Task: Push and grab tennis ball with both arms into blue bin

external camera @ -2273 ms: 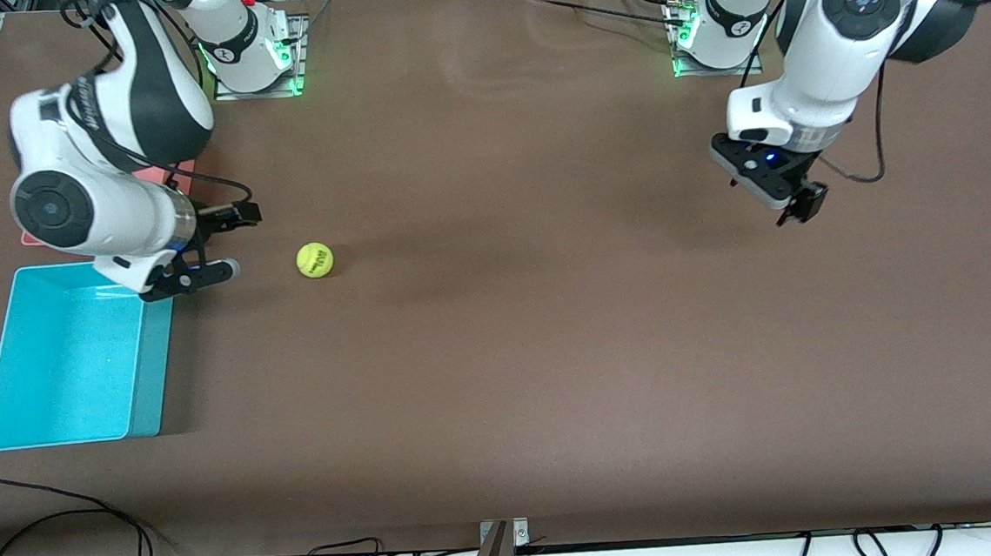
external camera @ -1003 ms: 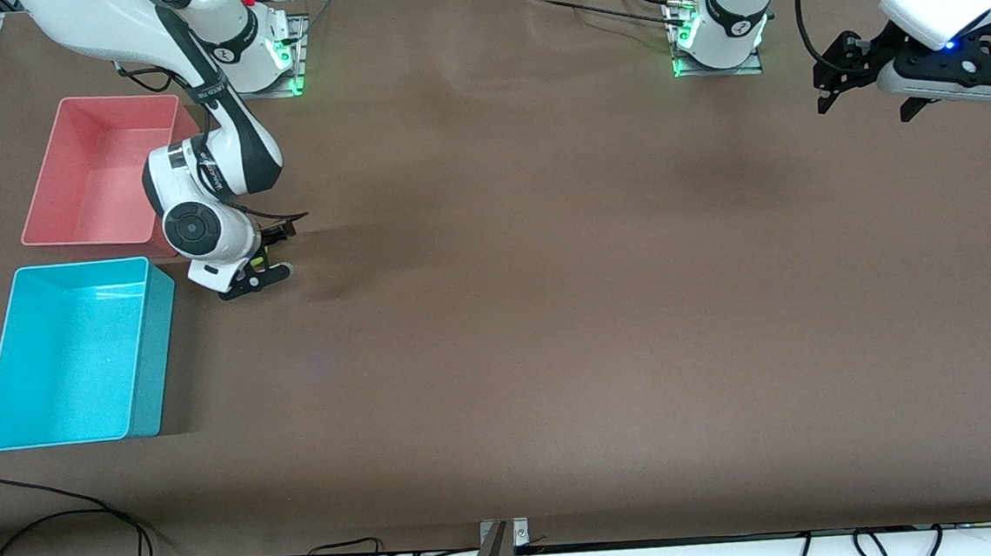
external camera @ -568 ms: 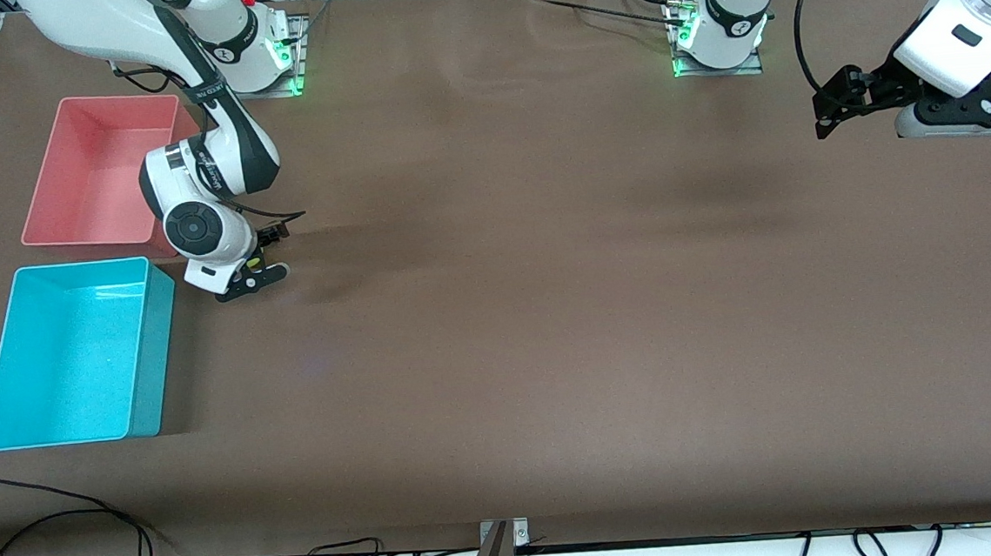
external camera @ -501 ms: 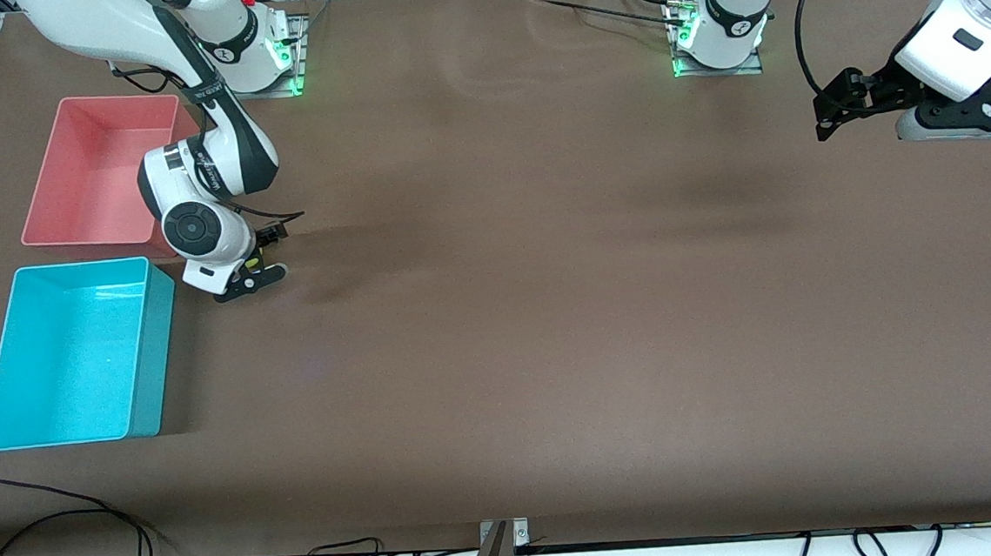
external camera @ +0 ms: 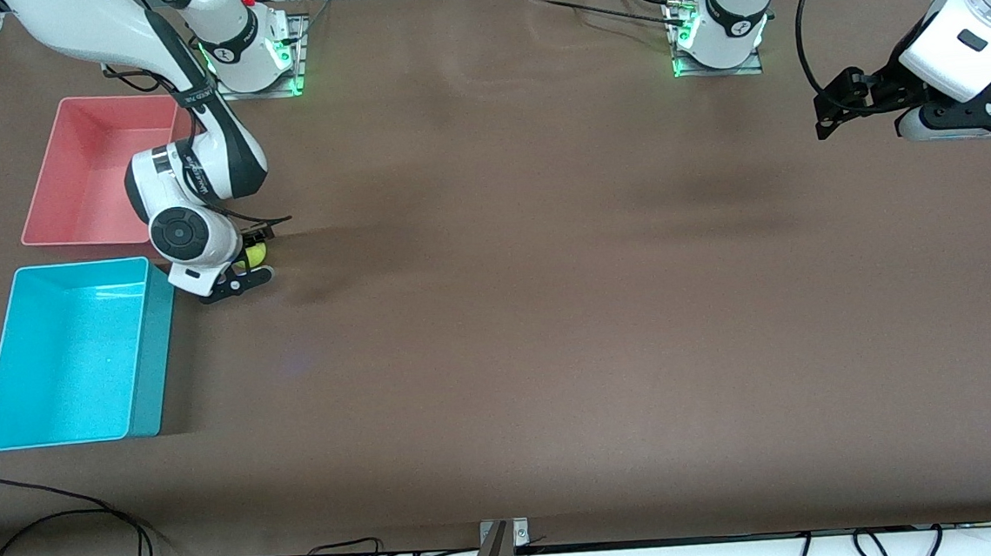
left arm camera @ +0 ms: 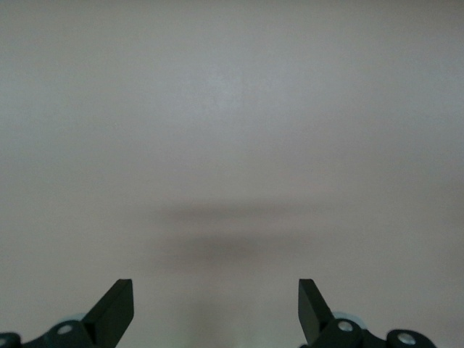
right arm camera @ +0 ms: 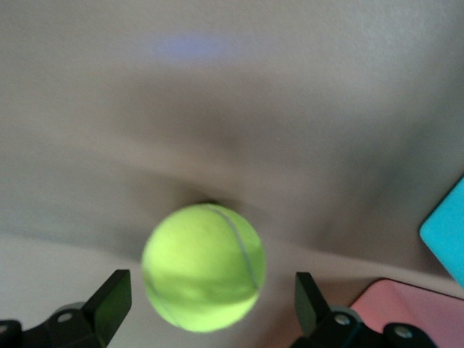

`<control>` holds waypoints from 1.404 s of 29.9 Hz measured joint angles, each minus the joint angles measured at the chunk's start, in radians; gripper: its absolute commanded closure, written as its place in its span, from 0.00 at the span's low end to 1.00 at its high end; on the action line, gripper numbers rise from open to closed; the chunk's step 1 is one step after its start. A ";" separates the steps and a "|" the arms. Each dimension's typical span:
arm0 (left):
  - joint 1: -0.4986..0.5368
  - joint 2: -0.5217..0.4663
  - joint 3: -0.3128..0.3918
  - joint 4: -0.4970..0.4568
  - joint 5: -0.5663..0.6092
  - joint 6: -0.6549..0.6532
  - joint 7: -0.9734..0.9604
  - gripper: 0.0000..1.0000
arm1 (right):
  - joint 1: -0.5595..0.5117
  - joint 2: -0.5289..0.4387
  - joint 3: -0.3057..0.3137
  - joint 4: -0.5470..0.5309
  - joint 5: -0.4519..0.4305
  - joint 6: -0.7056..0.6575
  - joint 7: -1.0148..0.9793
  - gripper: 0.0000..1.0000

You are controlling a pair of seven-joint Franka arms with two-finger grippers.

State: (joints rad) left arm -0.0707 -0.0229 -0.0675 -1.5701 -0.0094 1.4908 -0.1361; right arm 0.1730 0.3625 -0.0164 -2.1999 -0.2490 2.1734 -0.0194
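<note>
White, rounded links on both arms (external camera: 192, 173), with black bands and dark round joint caps. Black cables looping along the links; black two-finger grippers, right gripper (external camera: 251, 253) and left gripper (external camera: 836, 101). Green-lit bases, each topped with a small red knob

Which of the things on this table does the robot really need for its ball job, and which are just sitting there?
Needed:
- tennis ball, between the open fingers of the right gripper, not clasped
- blue bin, beside that gripper
- left gripper, open, waiting over the left arm's end of the table

Just there:
- pink bin, beside the blue bin, farther from the front camera
</note>
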 measured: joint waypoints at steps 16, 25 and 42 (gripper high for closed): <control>0.000 0.008 0.005 0.001 0.000 0.000 -0.002 0.00 | 0.000 0.037 0.002 0.053 0.000 0.017 0.001 0.33; 0.000 0.009 0.008 0.016 0.000 0.000 -0.003 0.00 | 0.000 0.064 0.003 0.066 0.000 0.004 0.000 0.69; 0.012 0.009 0.018 0.025 0.000 0.000 -0.003 0.00 | -0.001 0.063 0.003 0.333 0.000 -0.326 -0.065 0.69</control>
State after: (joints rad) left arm -0.0586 -0.0139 -0.0500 -1.5452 -0.0094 1.4904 -0.1393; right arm 0.1723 0.4259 -0.0138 -1.8666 -0.2488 1.8472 -0.0841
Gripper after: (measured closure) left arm 0.000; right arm 0.330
